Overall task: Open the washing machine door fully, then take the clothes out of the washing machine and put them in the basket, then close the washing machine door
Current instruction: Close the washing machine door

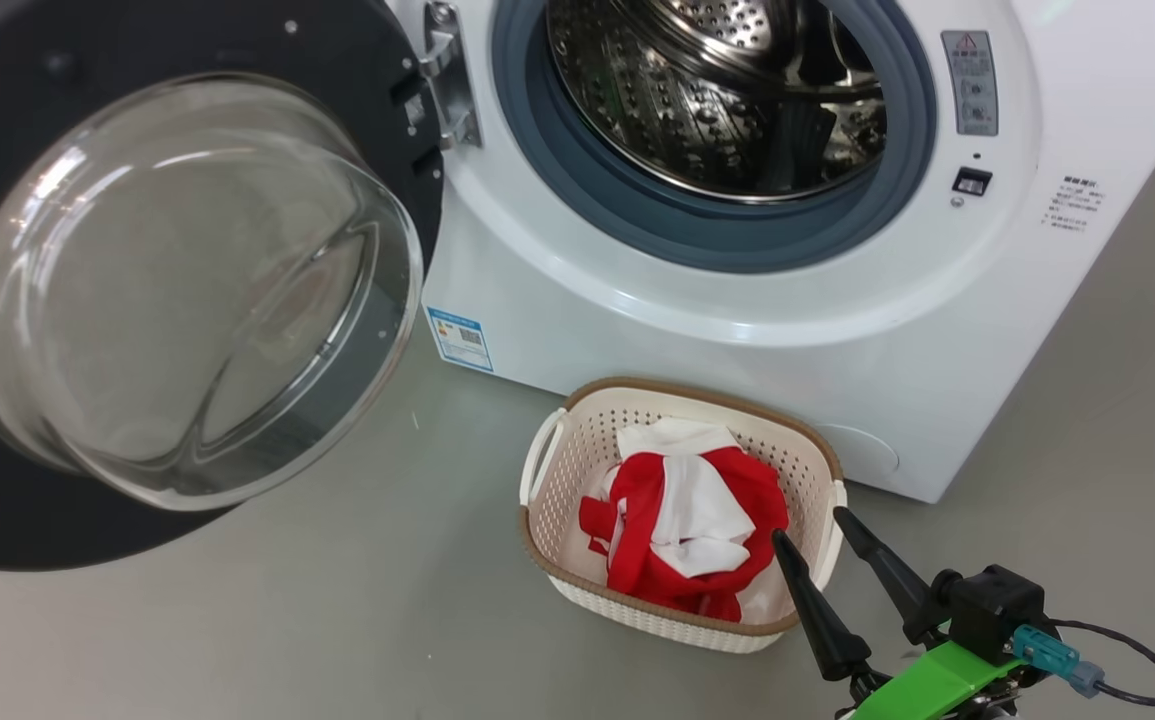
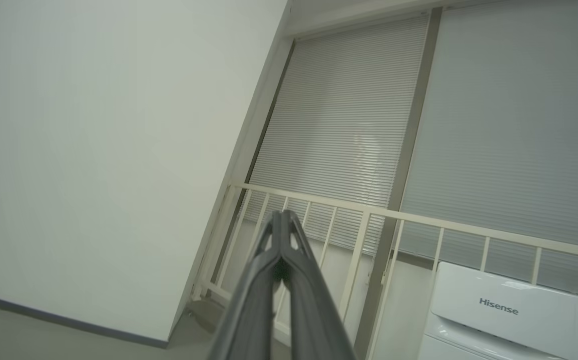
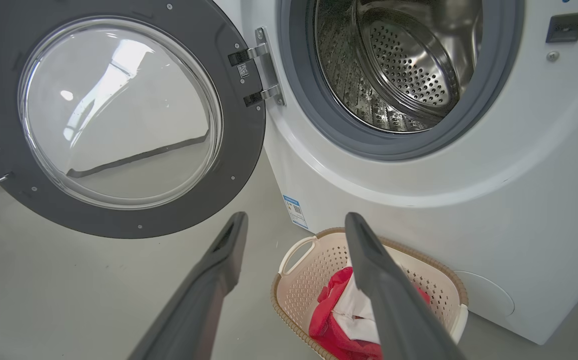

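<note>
**Clothes in basket, door not yet shut: watch the swing and the snag**

Risks first. The door hangs wide open on the left of the washing machine, and closing it is likely the step left. The bulging glass is slick, so a fingertip pushing there may slide off; the black rim is the safer spot. A weak push may leave the door resting against the front, unlatched.

The basket sits on the floor just in front of the washing machine, below the opening. It cannot be told whether the door's lower edge clears its rim on the way round; a clip would shove it.

The clothes lie heaped in the basket, red and white, up to about rim height. The right gripper is at the basket's near-right edge, one fingertip at the fabric's edge, the other at the rim. Contact cannot be told, but an arm move from there could hook a fold or nudge the basket.

The drum looks empty where it shows; its lowest part is cut off by the gasket, so a leftover piece cannot be ruled out.

Hands. The right gripper's fingers are spread wide, nothing between them. The left gripper has its fingers pressed together at the tips and holds nothing; it points up toward a wall and blinds, away from the door.
</note>
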Robot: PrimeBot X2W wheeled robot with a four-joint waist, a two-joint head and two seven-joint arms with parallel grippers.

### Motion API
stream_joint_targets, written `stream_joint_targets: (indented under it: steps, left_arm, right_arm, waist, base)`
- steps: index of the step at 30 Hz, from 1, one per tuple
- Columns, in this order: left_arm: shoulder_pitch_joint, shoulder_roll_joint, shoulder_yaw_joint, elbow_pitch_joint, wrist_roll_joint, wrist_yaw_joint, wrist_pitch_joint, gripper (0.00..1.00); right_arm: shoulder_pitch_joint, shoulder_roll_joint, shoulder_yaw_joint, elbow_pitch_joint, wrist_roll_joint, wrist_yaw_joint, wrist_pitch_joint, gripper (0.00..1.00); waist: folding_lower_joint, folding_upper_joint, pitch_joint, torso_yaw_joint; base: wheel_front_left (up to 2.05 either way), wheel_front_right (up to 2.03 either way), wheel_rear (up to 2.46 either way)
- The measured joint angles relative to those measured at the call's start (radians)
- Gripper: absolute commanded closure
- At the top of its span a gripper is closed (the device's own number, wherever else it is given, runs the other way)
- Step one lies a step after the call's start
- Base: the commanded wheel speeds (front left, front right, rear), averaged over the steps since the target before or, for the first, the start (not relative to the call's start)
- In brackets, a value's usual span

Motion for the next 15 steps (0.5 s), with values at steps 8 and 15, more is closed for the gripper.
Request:
stream_joint_targets:
  steps: [8,15]
  left_arm:
    - [-0.175,0.077,-0.063,0.406,-0.087,0.003,0.268,1.00]
    - [-0.220,0.089,-0.077,0.625,-0.162,0.014,0.578,1.00]
  right_arm:
    - [-0.025,-0.001,0.008,0.001,-0.007,0.000,0.000,0.00]
    - [-0.025,0.000,0.031,0.007,-0.007,0.000,0.000,0.00]
  waist:
    - [0.0000,0.0000,0.038,-0.018]
    - [0.0000,0.0000,0.053,-0.031]
  base:
    - [0.00,0.00,0.00]
    - [0.00,0.00,0.00]
